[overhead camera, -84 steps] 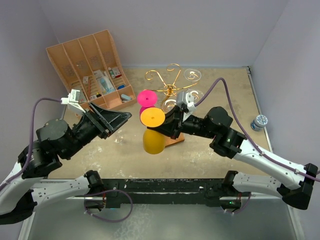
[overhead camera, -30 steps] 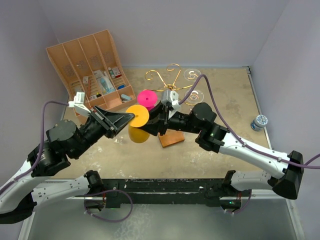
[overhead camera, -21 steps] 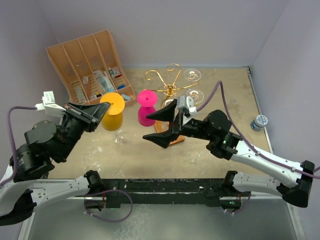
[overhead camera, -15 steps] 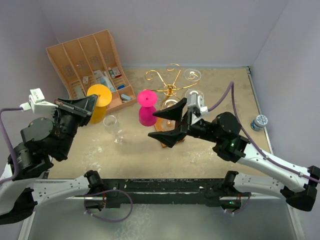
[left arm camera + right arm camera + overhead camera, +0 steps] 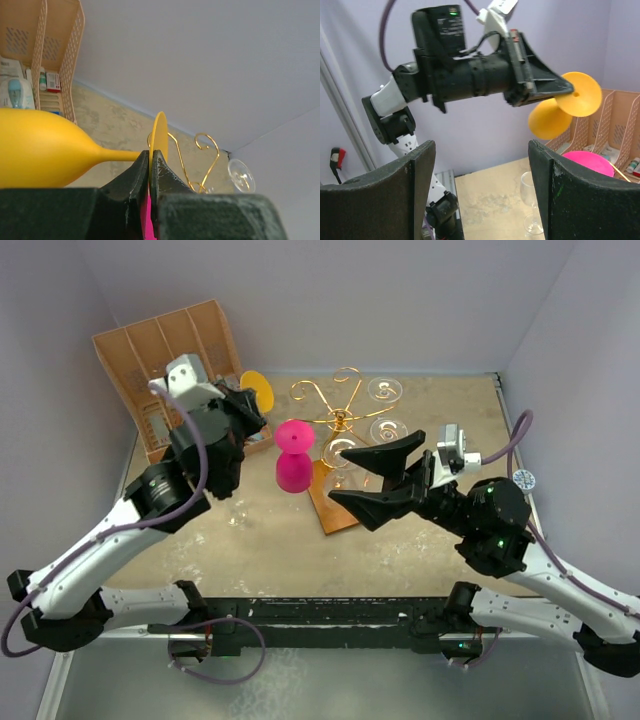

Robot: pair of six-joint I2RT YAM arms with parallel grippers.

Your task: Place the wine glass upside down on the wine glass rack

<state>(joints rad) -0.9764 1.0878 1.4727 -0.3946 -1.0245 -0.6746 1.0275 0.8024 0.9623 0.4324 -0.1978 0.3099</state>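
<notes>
The yellow wine glass lies sideways in the air, stem level. My left gripper is shut on the rim of its round foot. In the top view that foot shows beside the left gripper, just left of the gold wine glass rack. The rack's wooden base lies below it. My right gripper stands wide open over the base with nothing between its fingers. In the right wrist view the right gripper faces the held yellow glass.
A pink glass hangs upside down from the rack, left of its base. A clear glass stands upright on the table, partly under my left arm. Clear glasses hang on the rack. A tan organiser box sits back left, a small jar at the right edge.
My right gripper let go of the yellow glass, opened wide and pulled back right. My left gripper took the glass, swung it left, then moved it back toward the rack.
</notes>
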